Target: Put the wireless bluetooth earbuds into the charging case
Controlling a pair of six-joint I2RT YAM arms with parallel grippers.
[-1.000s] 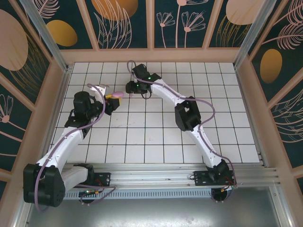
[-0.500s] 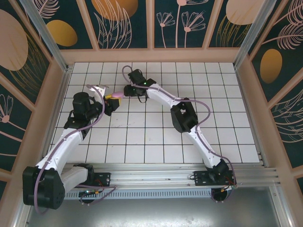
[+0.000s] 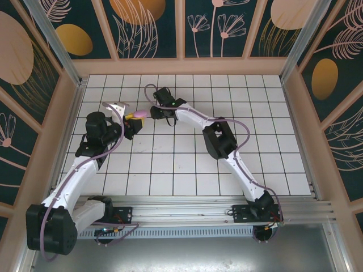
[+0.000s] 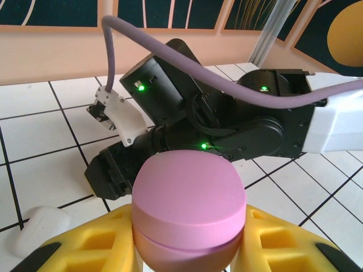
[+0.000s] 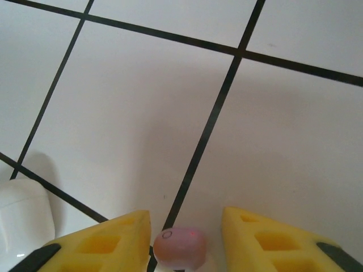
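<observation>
Over toward the far left of the tiled floor point(image 3: 187, 164), I am looking at one pink case point(image 4: 190, 209), and I am using it as my marker for everything else. My left gripper point(image 4: 190, 243) is clamping it. The two yellow fingers point(image 4: 93, 243) are pressing on its sides, one on each, and the seam around its body is showing as a thin closed line. Just behind the pink case, in the left wrist view, the black wrist of my right arm point(image 4: 227, 130) is reaching across with three green lights glowing on it. From above, my right gripper point(image 3: 154, 111) is hanging just to the right of the pink case, pointing down at the tiles. Its two yellow fingers point(image 5: 99, 241) are standing apart, and one small pink earbud point(image 5: 179, 247) is sitting between them. The earbud is lying close against one finger while a gap is showing at the other, so I am not calling it gripped. I am counting one white pebble-shaped thing point(image 4: 38, 229) as well. It is resting on a tile just beside the pink case, low to its left in the left wrist view and apart from it. It is also showing at the edge of the right wrist view point(image 5: 22, 218), beside the fingers.
</observation>
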